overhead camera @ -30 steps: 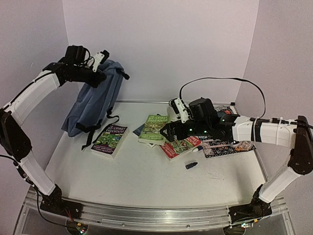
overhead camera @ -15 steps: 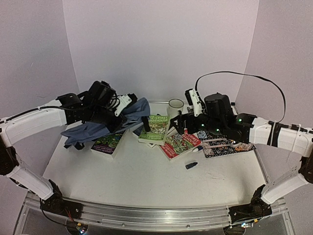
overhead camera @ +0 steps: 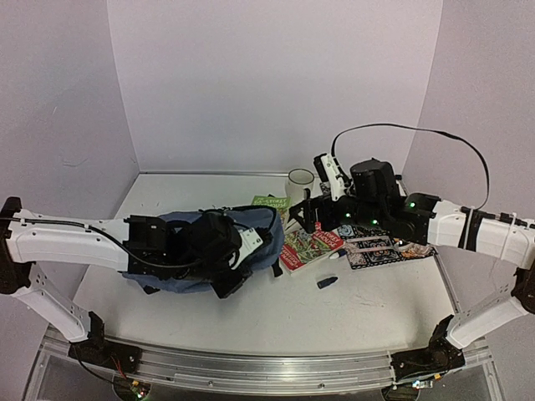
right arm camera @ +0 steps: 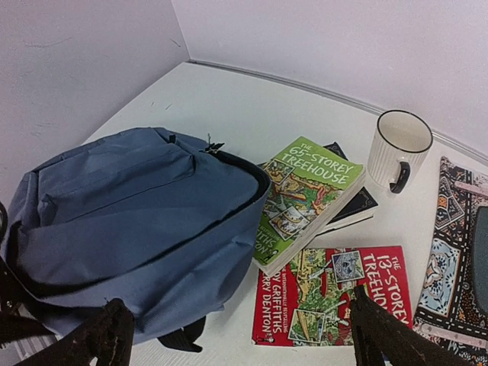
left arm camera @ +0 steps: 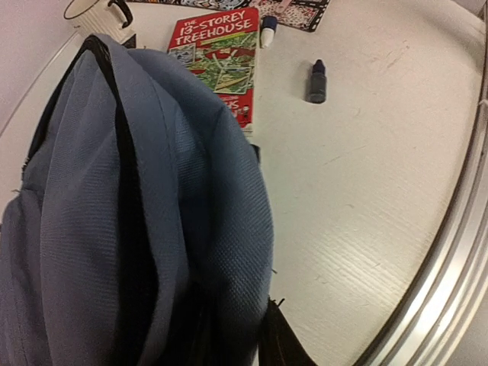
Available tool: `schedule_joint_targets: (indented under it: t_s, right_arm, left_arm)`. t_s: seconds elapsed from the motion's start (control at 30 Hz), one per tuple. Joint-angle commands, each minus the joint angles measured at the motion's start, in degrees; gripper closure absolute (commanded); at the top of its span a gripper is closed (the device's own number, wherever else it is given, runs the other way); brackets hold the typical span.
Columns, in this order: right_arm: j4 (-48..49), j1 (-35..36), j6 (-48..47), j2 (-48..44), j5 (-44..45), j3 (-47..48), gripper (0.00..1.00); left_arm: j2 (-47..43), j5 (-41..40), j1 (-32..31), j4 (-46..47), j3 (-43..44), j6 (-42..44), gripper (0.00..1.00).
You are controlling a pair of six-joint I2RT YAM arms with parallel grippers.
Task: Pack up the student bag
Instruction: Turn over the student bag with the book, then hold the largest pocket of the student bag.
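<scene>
Most of your left gripper (overhead camera: pixel 247 248) is disappearing into the student bag (right arm camera: pixel 137 221). In its wrist view the slate-blue cloth is filling about the left half of the frame, and only one dark fingertip (left arm camera: pixel 280 347) is poking out at the bottom edge. I cannot tell whether the jaws are gripping fabric or standing apart. The bag is lying slumped on its side on the table (overhead camera: pixel 359 309), under the left arm. Its black zip line is showing only darkness, so whatever it is holding is not readable.

The green book (right arm camera: pixel 305 198) is lying against the bag's top edge, with one corner running beneath the cloth. A dark book (right arm camera: pixel 354 202) is peeking out from under the green one, on the side away from the bag. The red book (right arm camera: pixel 335 293) is lying just beside the bag, and a small dark bottle (left arm camera: pixel 317 81) is resting beyond it. The mug (right arm camera: pixel 398 149) is standing upright past the green book, with a patterned mat (right arm camera: pixel 457 252) farther off and cut by the frame.

Your right gripper (right arm camera: pixel 236 301) is hovering over the red book near the bag. Its jaws are spreading wide and holding nothing.
</scene>
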Motion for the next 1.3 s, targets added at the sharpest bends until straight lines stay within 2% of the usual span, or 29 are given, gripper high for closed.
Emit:
schedule_joint_targets:
  t_s: [0.0,0.13,0.33,0.57,0.67,0.97,1.13,1.27]
  right_arm:
    - [-1.3,-0.2,-0.8,0.7,-2.3,0.5,0.02]
    - [-2.4,-0.2,-1.3,2.3,-4.9,1.5,0.02]
    - [-4.2,-0.2,-1.5,8.1,-7.3,4.6,0.02]
    - [-6.7,-0.3,-1.6,17.3,-6.8,12.3,0.02]
    - [-8.0,-0.6,-1.4,21.6,-6.0,16.5,0.02]
    - [-12.9,-2.3,-2.3,34.3,-5.1,28.9,0.05]
    - [-16.6,-2.4,-3.5,41.1,-6.4,36.1,0.17]
    - [-17.4,-2.6,-3.8,43.6,-6.7,38.9,0.32]
  left_arm:
    - [1.2,-2.4,-3.1,5.5,0.7,-7.2,0.65]
    - [0.9,-3.7,-3.2,5.5,1.2,-10.1,0.33]
    - [-2.2,-10.9,-1.1,5.0,-0.3,-16.4,0.1]
    - [-4.2,-7.8,12.0,4.3,-3.4,-25.4,0.07]
    - [-3.4,-3.9,19.0,4.2,-4.2,-27.8,0.07]
    - [2.6,3.2,31.7,7.7,-2.0,-23.6,0.17]
    - [5.7,10.1,37.7,10.1,0.7,-24.2,0.18]
    - [8.0,13.5,40.8,10.9,3.1,-26.8,0.18]
